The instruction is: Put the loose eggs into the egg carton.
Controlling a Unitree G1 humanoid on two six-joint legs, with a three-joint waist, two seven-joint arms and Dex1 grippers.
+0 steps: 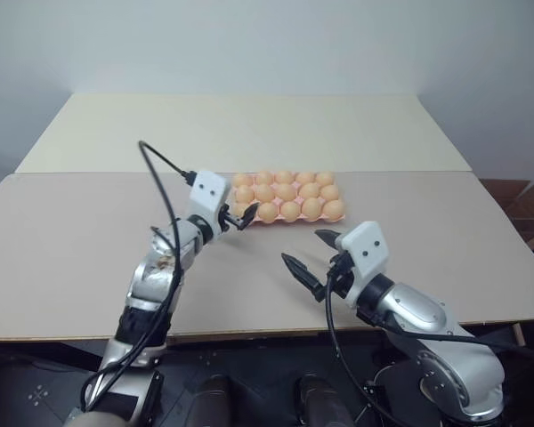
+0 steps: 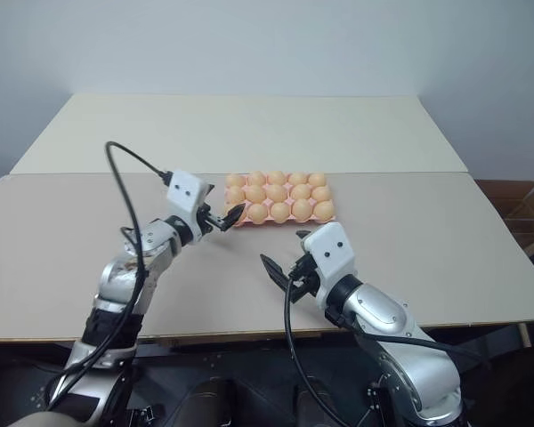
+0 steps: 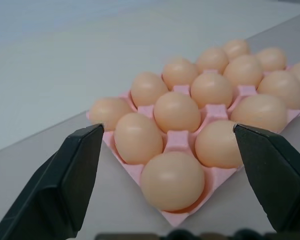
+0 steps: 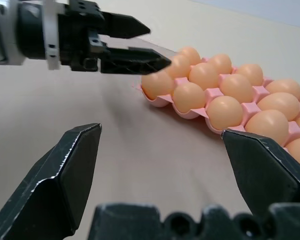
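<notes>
The pink egg carton (image 3: pixel 178 140) lies on the table ahead of me, a little right of centre. Light orange-tan eggs (image 1: pixel 286 191) fill every cup I can see. No loose eggs are in view on the table. My left gripper (image 1: pixel 247 216) is open and level at the carton's near left corner. The corner egg (image 3: pixel 172 180) sits in its cup just ahead of the spread fingers, untouched. My right gripper (image 1: pixel 302 245) is open and empty, hovering over bare table a short way in front of the carton. The right wrist view also catches the left gripper (image 4: pixel 160 45) at that corner.
The beige table (image 1: pixel 89 240) is made of two panels with a seam just behind the carton. Brown cardboard boxes (image 1: pixel 525 205) stand past the table's right edge. A black cable (image 1: pixel 160 178) loops above my left arm.
</notes>
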